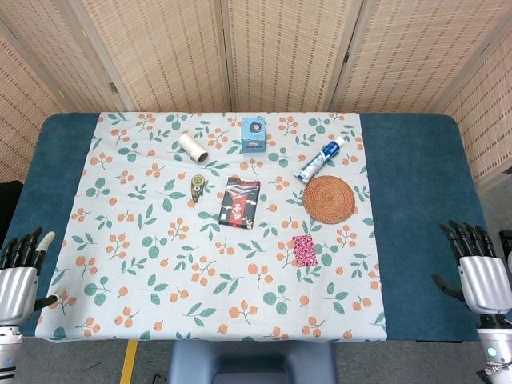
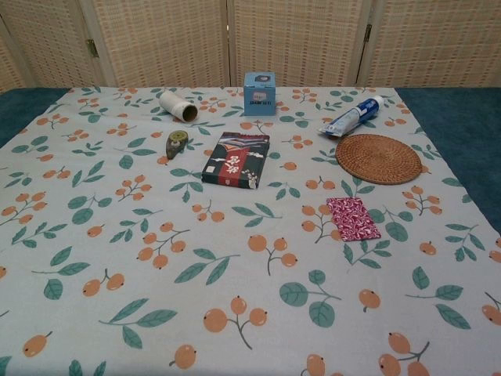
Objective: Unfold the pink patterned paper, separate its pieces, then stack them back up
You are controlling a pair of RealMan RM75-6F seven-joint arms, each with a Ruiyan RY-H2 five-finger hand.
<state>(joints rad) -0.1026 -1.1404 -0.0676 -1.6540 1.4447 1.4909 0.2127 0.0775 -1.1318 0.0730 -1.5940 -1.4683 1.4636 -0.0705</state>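
Well ahead of the fingers of your left hand [image 1: 20,276] a cardboard tube [image 1: 193,147] lies on its side. A little nearer to those fingers is a small green oval tool [image 1: 196,187], maybe a correction tape. A dark patterned booklet [image 1: 240,202] lies near it. Well to the left of the fingers of your right hand [image 1: 480,276] you see a round woven mat [image 1: 329,198], with a toothpaste tube [image 1: 319,159] just beside it. A blue box [image 1: 254,134] stands farthest from both. All rest on a floral tablecloth [image 1: 160,272].

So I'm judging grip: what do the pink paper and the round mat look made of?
The pink paper looks like thin, matte printed paper: it lies flat with crisp straight edges. The round mat looks like woven rattan or straw, matte brown, with concentric ridges; which fibre, I cannot tell.
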